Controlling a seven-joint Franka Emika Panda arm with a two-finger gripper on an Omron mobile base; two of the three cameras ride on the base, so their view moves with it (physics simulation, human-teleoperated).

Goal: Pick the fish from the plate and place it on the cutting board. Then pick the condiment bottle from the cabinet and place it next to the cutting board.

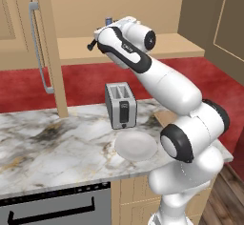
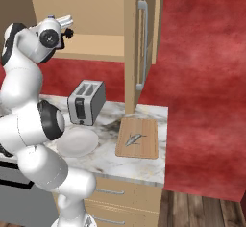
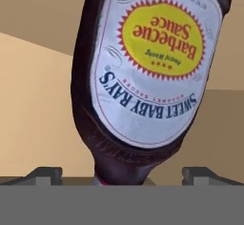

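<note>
Reading the left base view from the left: the cabinet (image 1: 47,38) door stands open with its long grey bar handle (image 1: 39,47) facing me. Below it lies the marble counter (image 1: 47,143). On it stands the toaster (image 1: 120,105), and just in front of that the white plate (image 1: 136,146), bare. My own arm crosses the right half of this view.

In the right base view the cutting board (image 2: 139,137) lies at the counter's right end, beside the foot of the cabinet side panel. The fish (image 2: 135,139) rests on it, near the middle.

My pincer (image 3: 121,174) is up at the cabinet shelf (image 1: 176,45), jaws spread wide and released. In the hand view the condiment bottle (image 3: 147,71) stands between my fingertips (image 3: 45,175), neck toward me, label upside down. Neither tip visibly touches it; I grasp nothing.
</note>
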